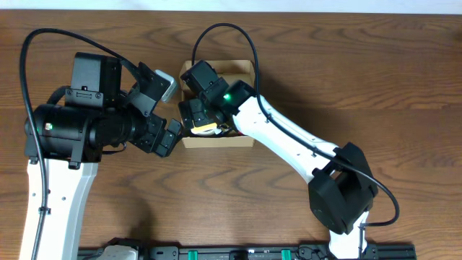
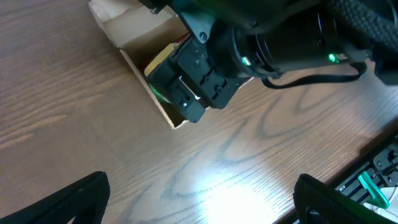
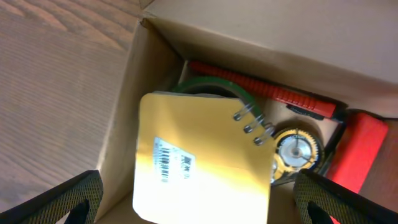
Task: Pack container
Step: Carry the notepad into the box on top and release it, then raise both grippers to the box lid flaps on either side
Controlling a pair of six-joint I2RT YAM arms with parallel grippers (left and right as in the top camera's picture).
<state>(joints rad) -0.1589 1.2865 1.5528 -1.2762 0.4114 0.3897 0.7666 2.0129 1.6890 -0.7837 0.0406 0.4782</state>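
Note:
The container [image 1: 242, 71] is a small tan cardboard box at the table's back centre; it also shows in the left wrist view [image 2: 134, 22] and the right wrist view [image 3: 249, 25]. Inside lie a yellow spiral notepad [image 3: 199, 165], a dark green tape roll [image 3: 214, 84], a red-handled tool [image 3: 261, 87], a red block [image 3: 360, 146] and a small gold round gear-like piece [image 3: 297, 149]. My right gripper [image 3: 198, 208] is open, hovering just above the notepad in the box. My left gripper [image 2: 199, 205] is open and empty over bare wood left of the box.
A small white-grey part of my left arm shows just left of the box. A black rail with green clips [image 1: 245, 253] runs along the table's front edge. Bare wooden table [image 1: 361, 72] lies to the right.

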